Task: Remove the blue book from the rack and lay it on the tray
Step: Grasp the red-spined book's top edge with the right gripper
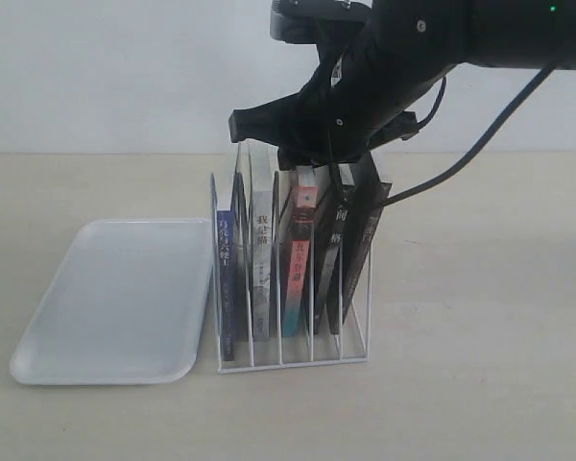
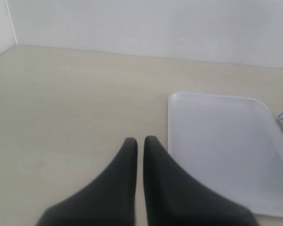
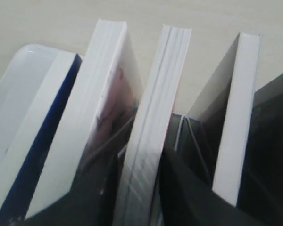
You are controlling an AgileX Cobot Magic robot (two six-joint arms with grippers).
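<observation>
Exterior view: the rack (image 1: 298, 364) stands on the pale table (image 1: 480, 336) with a row of books upright in its slots. The blue book (image 1: 226, 288) sits in the slot at the left end, nearest the tray (image 1: 106, 298), which lies flat just beside the rack. The right gripper (image 1: 312, 165) hangs over the middle of the rack, its fingers dipping among the book tops by the red-and-teal-spined book (image 1: 298, 269) (two books along from the blue one). The blue book is therefore off to the gripper's side, not under it.

Left wrist view: the left gripper (image 2: 140, 141) is over bare table, its jaws drawn together to a thin slit with nothing between them. The tray (image 2: 217, 141) lies near, clear of the fingertips.

Right wrist view: this one looks down on the page edges. The black fingers (image 3: 181, 193) stand one on each side of a white-edged book (image 3: 153, 117), about that book's thickness apart. Whether they press it I cannot tell. The blue book (image 3: 40, 141) is outside the jaws, with a second book (image 3: 96, 103) standing between it and the nearer finger.
</observation>
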